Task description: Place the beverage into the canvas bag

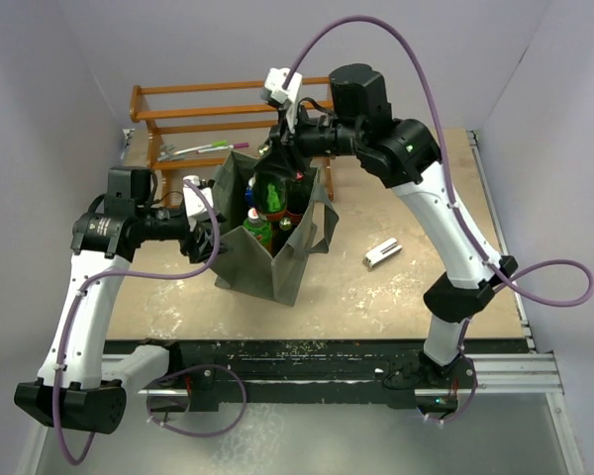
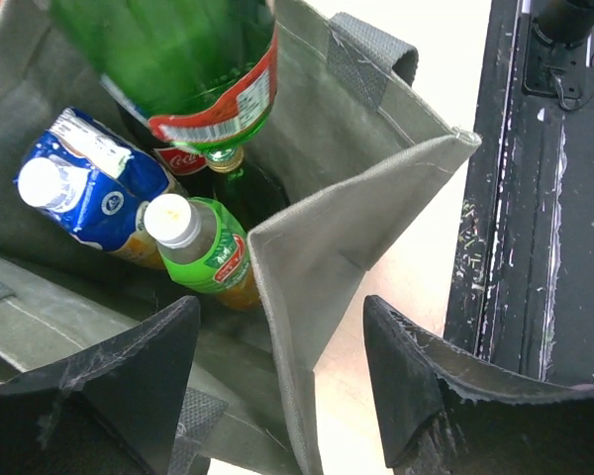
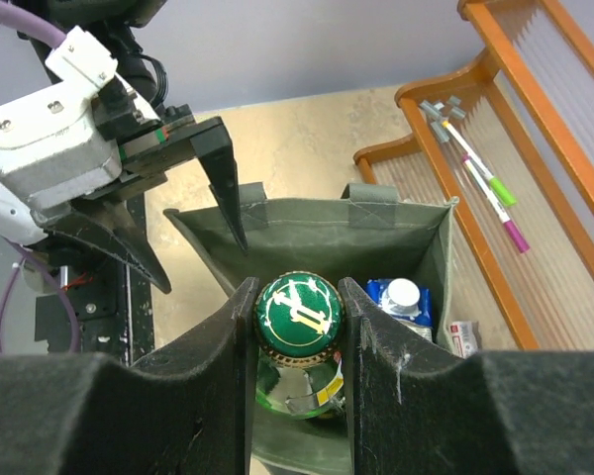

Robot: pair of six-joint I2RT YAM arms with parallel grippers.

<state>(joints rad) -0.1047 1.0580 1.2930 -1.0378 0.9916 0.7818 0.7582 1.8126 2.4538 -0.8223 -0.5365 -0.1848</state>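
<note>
Right gripper [image 3: 296,297] around one green bottle [image 3: 297,319]

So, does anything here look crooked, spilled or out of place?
Nothing spilled or broken. The canvas bag buckles inward beside the green bottle held by the right gripper, and a small white object lies alone on the table.

The canvas bag [image 1: 299,265] is crowded. A blue carton [image 2: 89,188] and a small green bottle [image 2: 203,252] fill one side, and the big green bottle [image 3: 297,315] hangs over the middle. A dark gap beside them may be free. The left fingers [image 2: 129,381] straddle one bag wall. The wooden rack [image 1: 137,104] stands close behind. The bench [image 1: 396,297] to the right is mostly open.
</note>
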